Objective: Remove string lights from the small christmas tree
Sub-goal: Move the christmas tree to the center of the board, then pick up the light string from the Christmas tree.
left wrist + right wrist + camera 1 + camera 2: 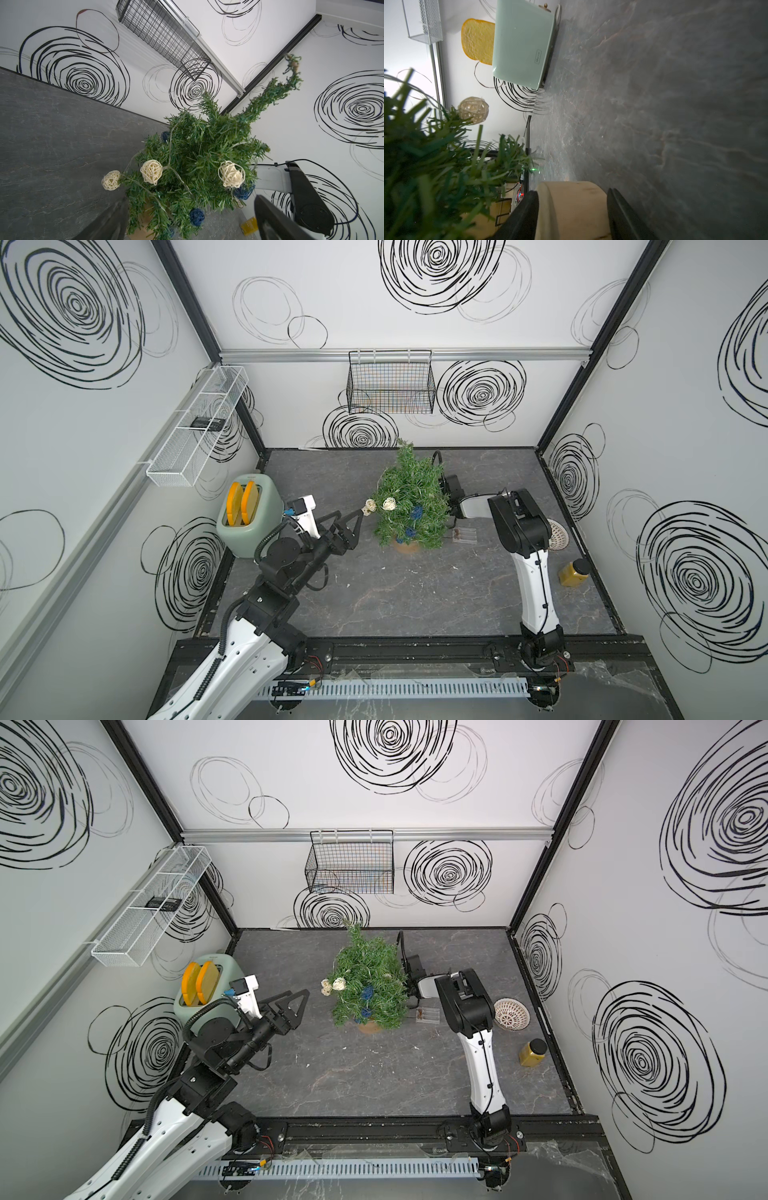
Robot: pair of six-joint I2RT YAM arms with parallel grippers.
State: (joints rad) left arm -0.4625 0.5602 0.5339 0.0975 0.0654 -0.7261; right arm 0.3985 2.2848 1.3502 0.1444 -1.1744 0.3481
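The small christmas tree stands mid-table on a round tan base. The string lights wind through it: cream balls on the left side, blue balls lower down, and a thin pale wire. My left gripper is open, just left of the outermost cream ball, with nothing between its fingers. The right gripper reaches in from the right of the tree. Its jaws sit against both sides of the tan base. In both top views the foliage hides its fingers.
A mint toaster with two yellow slices stands at the left wall. A white perforated bowl, a yellow jar and a small clear case lie to the right. A black wire basket and a white mesh shelf hang on the walls.
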